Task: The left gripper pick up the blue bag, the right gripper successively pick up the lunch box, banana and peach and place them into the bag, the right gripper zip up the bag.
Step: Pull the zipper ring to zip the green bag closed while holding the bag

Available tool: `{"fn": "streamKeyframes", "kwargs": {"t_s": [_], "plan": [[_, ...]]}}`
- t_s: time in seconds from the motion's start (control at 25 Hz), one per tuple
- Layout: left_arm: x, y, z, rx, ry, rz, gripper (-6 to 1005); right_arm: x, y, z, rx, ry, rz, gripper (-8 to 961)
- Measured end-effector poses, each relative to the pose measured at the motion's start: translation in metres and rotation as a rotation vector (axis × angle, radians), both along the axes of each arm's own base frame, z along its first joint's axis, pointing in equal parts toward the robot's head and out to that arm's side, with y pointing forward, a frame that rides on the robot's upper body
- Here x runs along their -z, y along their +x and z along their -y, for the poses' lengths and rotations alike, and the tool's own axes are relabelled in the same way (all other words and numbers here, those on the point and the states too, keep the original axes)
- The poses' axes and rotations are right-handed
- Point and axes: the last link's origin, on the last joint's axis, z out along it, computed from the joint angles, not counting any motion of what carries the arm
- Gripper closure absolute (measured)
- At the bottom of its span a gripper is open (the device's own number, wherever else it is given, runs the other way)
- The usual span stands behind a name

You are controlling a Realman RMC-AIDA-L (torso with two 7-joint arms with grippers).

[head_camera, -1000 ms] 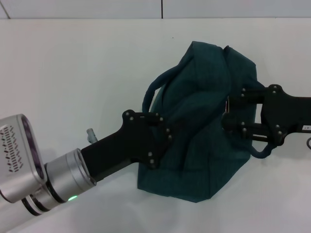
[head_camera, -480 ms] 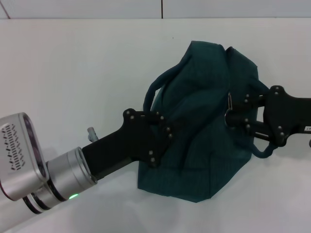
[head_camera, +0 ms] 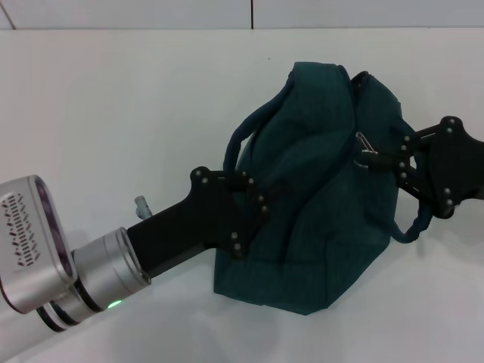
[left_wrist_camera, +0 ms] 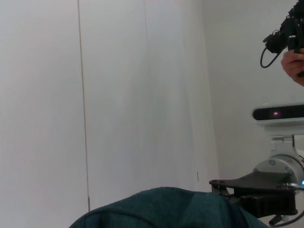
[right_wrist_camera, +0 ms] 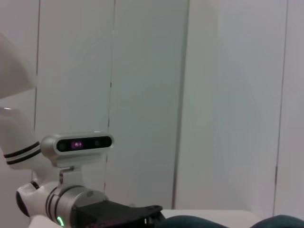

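The blue bag (head_camera: pixel 318 204) lies slumped on the white table, its mouth drawn together along the top. My left gripper (head_camera: pixel 257 206) is shut on the bag's left side, next to one rope handle (head_camera: pixel 240 144). At the bag's right side, my right gripper (head_camera: pixel 392 156) is closing on the zipper's ring pull (head_camera: pixel 366 149). The other handle (head_camera: pixel 414 227) loops below it. In the left wrist view the bag's fabric (left_wrist_camera: pixel 166 209) fills the lower edge, with the right gripper (left_wrist_camera: pixel 251 190) beyond. The right wrist view shows the left gripper (right_wrist_camera: pixel 118 213) by the bag (right_wrist_camera: pixel 228 221). Lunch box, banana and peach are out of view.
A small grey part sticks out from my left arm. The table's far edge meets a white wall (head_camera: pixel 249 15). A person's hand holding a camera (left_wrist_camera: pixel 292 47) shows in the left wrist view.
The right gripper's fingers closed most of the way at the ring pull and moved right and slightly up, drawing the pull with them. The left gripper and the bag's body stayed put.
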Motion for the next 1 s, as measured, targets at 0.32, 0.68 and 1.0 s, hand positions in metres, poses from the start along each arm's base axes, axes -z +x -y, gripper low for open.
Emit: {"fn": "streamKeyframes", "kwargs": {"t_s": [0.32, 0.68, 1.0], "plan": [[0.0, 0.001, -0.003, -0.006, 0.01, -0.001, 952, -0.004, 0.003, -0.003, 0.037, 0.154, -0.074, 937], [0.002, 0.002, -0.003, 0.011, -0.004, -0.011, 952, 0.0, 0.01, -0.013, 0.132, 0.427, -0.123, 936], [0.002, 0.003, -0.002, 0.023, -0.013, -0.02, 922, -0.002, 0.016, -0.024, 0.193, 0.492, -0.092, 935]]}}
